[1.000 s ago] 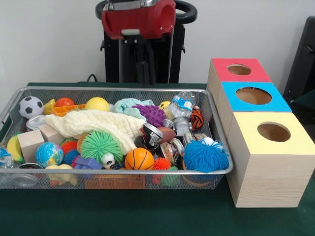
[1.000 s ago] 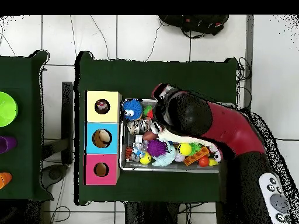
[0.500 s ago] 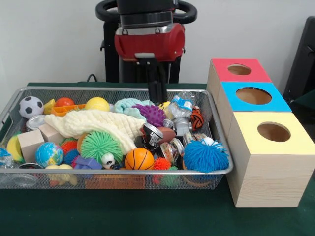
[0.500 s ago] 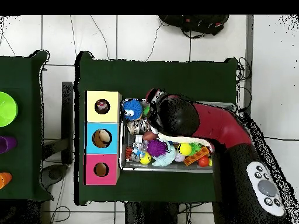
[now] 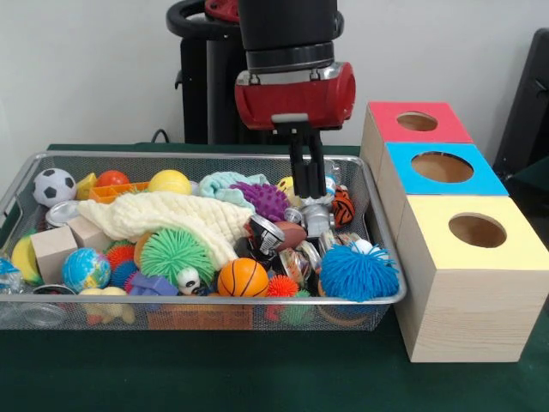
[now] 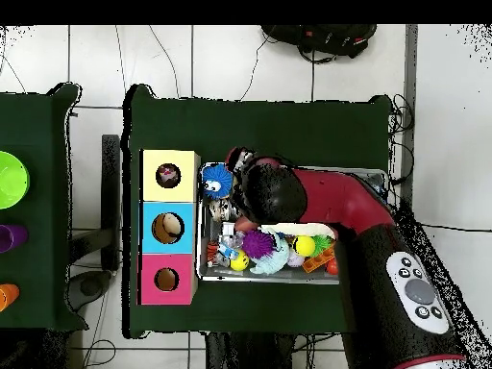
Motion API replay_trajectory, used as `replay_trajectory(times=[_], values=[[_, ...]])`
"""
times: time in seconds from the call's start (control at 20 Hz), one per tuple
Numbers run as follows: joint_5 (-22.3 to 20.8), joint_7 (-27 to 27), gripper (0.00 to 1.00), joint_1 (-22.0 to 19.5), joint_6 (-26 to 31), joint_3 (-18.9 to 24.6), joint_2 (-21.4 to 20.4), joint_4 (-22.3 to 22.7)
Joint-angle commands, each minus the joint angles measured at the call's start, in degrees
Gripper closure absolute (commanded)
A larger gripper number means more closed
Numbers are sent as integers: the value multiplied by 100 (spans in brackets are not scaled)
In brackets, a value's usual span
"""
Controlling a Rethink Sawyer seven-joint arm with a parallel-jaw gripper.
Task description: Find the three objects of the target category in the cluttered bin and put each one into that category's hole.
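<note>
The wire mesh bin is full of mixed toys; it also shows in the overhead view. I cannot make out any knotted rope toy in the bin. My gripper hangs over the bin's front right part, its tips still in the air above the toys. It is open by a narrow gap and holds nothing. The yellow-faced box with its round hole stands nearest the camera, right of the bin. From overhead a small multicoloured thing shows inside that hole.
The blue-faced box and the red-faced box stand behind the yellow one. In the bin lie a fuzzy blue ball, a basketball, a green spiky ball, a cream cloth and a soccer ball.
The arm has swung toward the boxes' side of the bin and come down, bringing the gripper closer above the toys on the right.
</note>
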Motion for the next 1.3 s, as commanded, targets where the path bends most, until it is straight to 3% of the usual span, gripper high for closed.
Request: replay_trajectory(times=[0.05, 0.25, 0.55, 0.8, 1.05, 1.3], values=[[-580, -730, 100, -345, -326, 553, 494, 561], [-783, -647, 100, -346, -322, 485, 651, 500], [-1497, -601, 100, 3, -302, -126, 1090, 129], [-1793, -620, 100, -165, -444, 41, 1056, 296], [-2029, -359, 100, -382, -847, 70, 751, 1017], [-1980, -292, 100, -669, -857, 267, 321, 1678]])
